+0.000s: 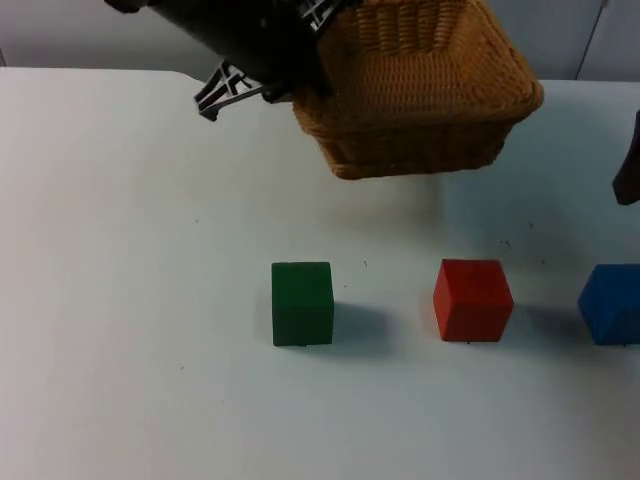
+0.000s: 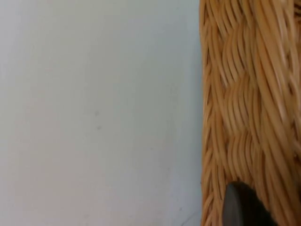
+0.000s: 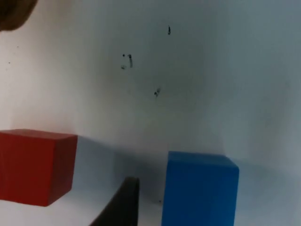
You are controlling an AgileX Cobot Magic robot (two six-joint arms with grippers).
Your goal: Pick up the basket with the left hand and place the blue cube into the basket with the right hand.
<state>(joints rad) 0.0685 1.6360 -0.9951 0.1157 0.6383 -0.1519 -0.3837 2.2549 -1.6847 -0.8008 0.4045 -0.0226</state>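
The basket (image 1: 420,90) is held lifted, pinched by the left gripper (image 1: 300,85). The right gripper is open; the blue cube (image 3: 200,188) must be grasped next.

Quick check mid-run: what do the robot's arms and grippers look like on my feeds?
The left arm is a thick black tube with a silvery openwork metal part. The left gripper, at the wicker basket, has a rounded black fingertip. The right gripper, near the blue cube, has a tapered black fingertip.
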